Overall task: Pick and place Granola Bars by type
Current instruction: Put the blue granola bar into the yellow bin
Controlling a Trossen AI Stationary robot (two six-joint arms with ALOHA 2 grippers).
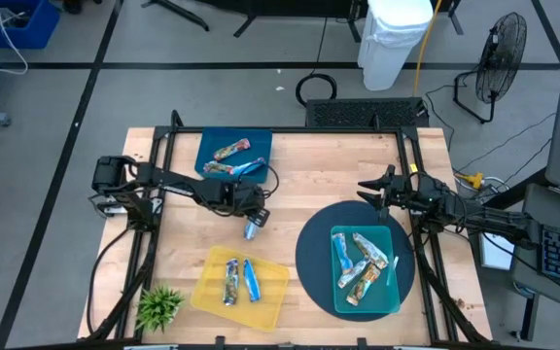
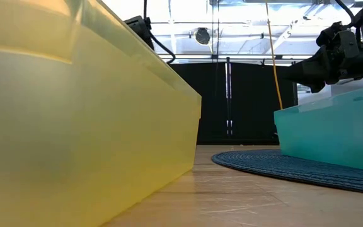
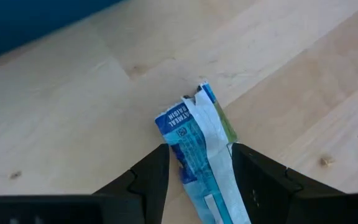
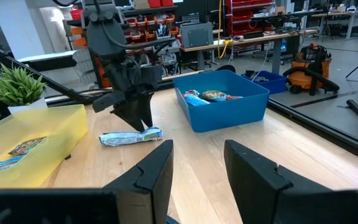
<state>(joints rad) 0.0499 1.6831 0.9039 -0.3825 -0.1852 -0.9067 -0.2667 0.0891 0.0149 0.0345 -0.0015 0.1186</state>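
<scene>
A blue-silver granola bar [image 3: 194,140] lies on the wood between the blue tray [image 1: 212,146] and the yellow tray [image 1: 270,297]. My left gripper [image 3: 199,152] stands over it, part open; the right wrist view shows the same bar [image 4: 131,137] flat on the table under that gripper [image 4: 140,121]. The blue tray holds multicoloured bars [image 1: 233,151]. Two bars [image 1: 239,280] lie in the yellow tray, and several bars [image 1: 363,262] in the teal tray [image 1: 394,299]. My right gripper [image 1: 366,191] hangs open at the far edge of the dark round mat [image 1: 311,255], touching nothing. My left gripper has the blue-silver bar between its two fingers [image 3: 151,177], at the bar's end [image 4: 154,132] nearer the blue tray. The fingers come from above, slanting down, one on each long side. The bar's free end [image 3: 197,102] reaches out past the fingertips, and the bar lies on the table.
A small green plant [image 1: 158,306] stands at the table's near left corner. The teal tray sits on the round mat [image 2: 295,165]. The yellow tray's wall [image 2: 74,126] fills the low view's left side. Black frame rails [image 1: 163,194] run along both table sides.
</scene>
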